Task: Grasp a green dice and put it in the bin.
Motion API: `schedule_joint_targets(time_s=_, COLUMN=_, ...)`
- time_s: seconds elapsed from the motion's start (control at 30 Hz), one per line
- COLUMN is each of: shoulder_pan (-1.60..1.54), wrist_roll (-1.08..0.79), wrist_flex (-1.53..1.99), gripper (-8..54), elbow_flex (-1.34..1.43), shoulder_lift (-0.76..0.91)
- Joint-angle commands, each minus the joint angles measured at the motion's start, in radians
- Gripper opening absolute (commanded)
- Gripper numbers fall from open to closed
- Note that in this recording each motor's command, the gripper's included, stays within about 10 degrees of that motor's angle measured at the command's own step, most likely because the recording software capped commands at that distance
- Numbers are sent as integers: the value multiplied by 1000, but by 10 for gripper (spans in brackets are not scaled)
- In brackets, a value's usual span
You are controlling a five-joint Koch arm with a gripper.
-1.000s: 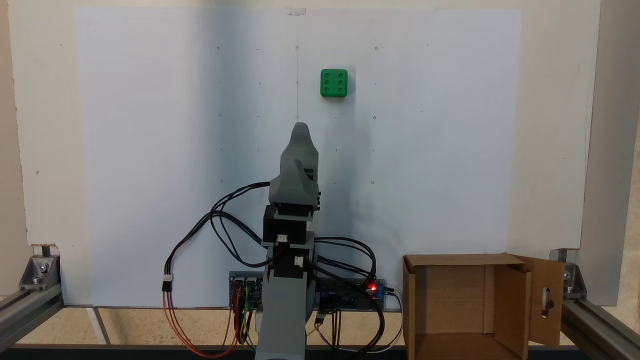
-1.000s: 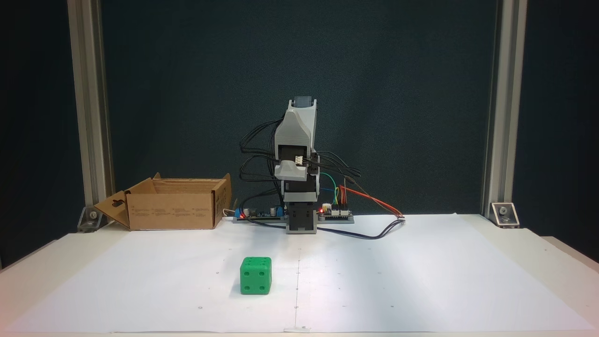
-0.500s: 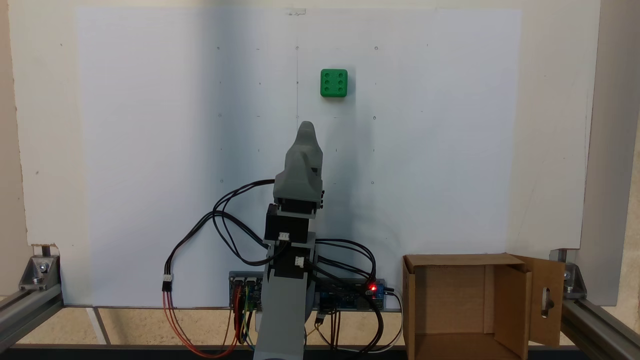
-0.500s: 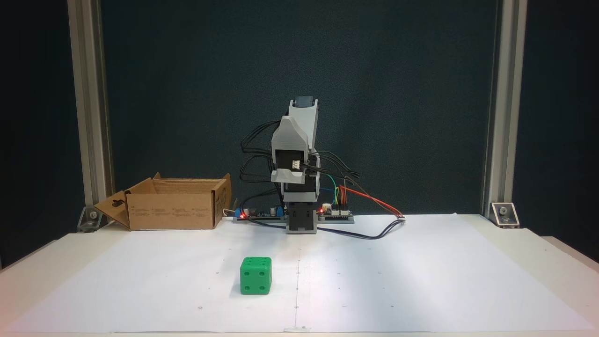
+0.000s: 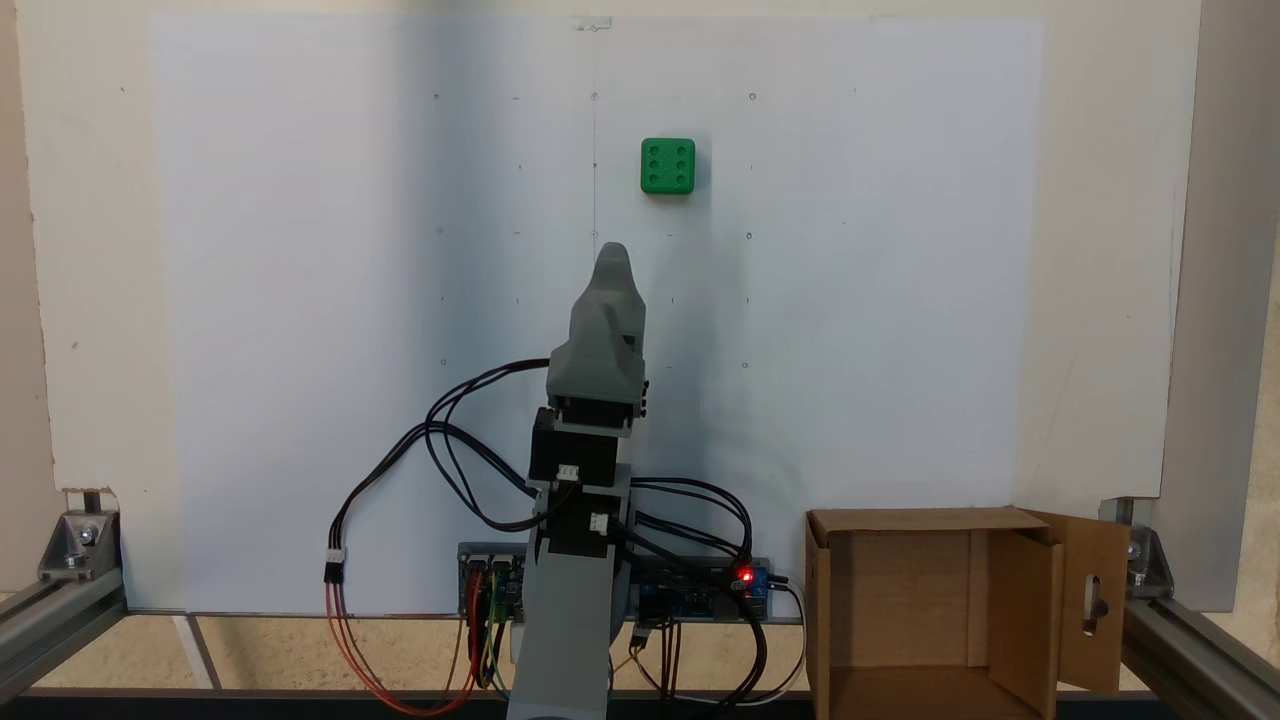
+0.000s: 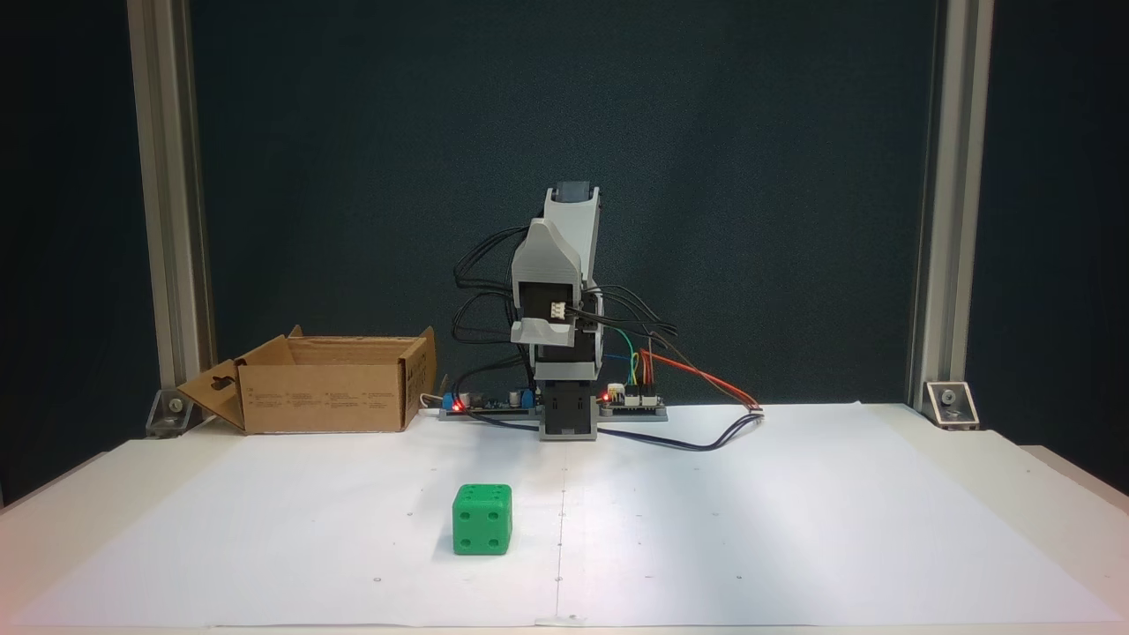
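- The green dice [image 5: 668, 166] is seen resting on the white sheet [image 5: 300, 300], six pips up, well apart from the gripper [image 5: 611, 255].
- Whether the jaws are apart or together cannot be told; one tip is visible.
- The bin [image 6: 328, 384] stands beside the arm base.
- The jaws should be opened, extended forward, and lowered square over opposite dice faces.
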Motion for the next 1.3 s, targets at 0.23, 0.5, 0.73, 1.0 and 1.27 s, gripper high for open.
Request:
schedule_joint_targets(time_s=0.23, shoulder_pan=9, wrist_roll=6, wrist_flex=8, gripper=440, elbow_flex=51, shoulder_lift=109)
schedule_joint_targets(time_s=0.5, shoulder_pan=-2, wrist_roll=6, wrist_flex=15, gripper=439, elbow_flex=51, shoulder_lift=107)
schedule_joint_targets(time_s=0.73, shoulder_pan=0, wrist_roll=2, wrist_flex=118, gripper=437, elbow_flex=48, shoulder_lift=109)
schedule_joint_targets(time_s=1.0, shoulder_pan=17, wrist_roll=2, wrist_flex=601, gripper=434, elbow_flex=-170, shoulder_lift=110)
schedule_joint_targets(time_s=1.27, shoulder_pan=37, wrist_roll=2, wrist_flex=1138, gripper=433, elbow_flex=-408, shoulder_lift=110)
